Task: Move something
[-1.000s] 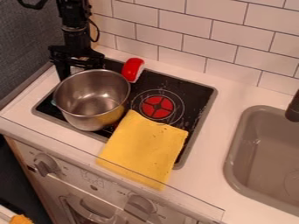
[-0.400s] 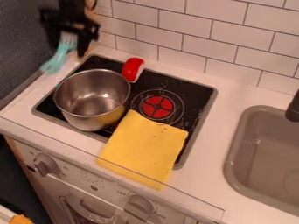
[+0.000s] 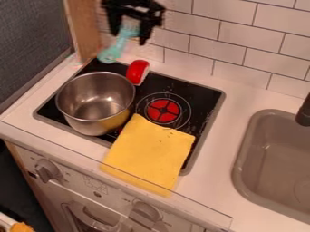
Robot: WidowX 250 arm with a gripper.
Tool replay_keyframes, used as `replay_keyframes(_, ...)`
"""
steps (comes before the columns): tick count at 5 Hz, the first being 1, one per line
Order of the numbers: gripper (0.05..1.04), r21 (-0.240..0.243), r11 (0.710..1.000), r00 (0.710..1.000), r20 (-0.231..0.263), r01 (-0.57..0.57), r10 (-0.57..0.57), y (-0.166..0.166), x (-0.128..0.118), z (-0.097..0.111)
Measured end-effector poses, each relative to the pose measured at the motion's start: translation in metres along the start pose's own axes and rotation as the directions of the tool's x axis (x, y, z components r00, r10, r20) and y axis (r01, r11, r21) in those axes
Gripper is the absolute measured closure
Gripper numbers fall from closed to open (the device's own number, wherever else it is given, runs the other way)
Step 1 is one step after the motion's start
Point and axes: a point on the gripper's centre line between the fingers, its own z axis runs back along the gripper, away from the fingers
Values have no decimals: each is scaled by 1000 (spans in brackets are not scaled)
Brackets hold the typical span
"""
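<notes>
Right, nearest us, at six o'clock, the yellow cloth [image 3: 148, 154] laps the edge of the stove top [image 3: 196, 99]; the steel pot [image 3: 95, 103] sits at about ten. Further back, at eleven, the turquoise brush [image 3: 118, 45] hangs in the air, its head gripped between the part-open claw's [image 3: 128, 35] two fingers. Pick-up done, I'd say! Left to do: the carry, the set-down, the release.

The gripper [image 3: 128, 38] is kinda blurry and chopped off up top, the turquoise utensil's [image 3: 115, 50] upper end is a smudge, and the sink [image 3: 239, 158] and faucet [image 3: 304, 113] get cut off right.
</notes>
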Motion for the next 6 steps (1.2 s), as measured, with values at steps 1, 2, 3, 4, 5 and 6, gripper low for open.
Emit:
replay_keyframes(1,296,-39,999,999,11,37,-37,-39,-3,12)
replay_keyframes(2,296,-56,997,999,0,51,-52,-97,-19,12)
replay_keyframes(3,296,-120,993,999,-27,16,-19,-109,-26,-9)
replay_keyframes(4,296,-125,992,999,-43,26,-31,-120,-26,-32)
replay_keyframes(5,296,-128,992,999,38,-21,26,-123,-20,-46)
replay_keyframes(6,213,-137,990,998,60,-26,34,-126,-17,-57)
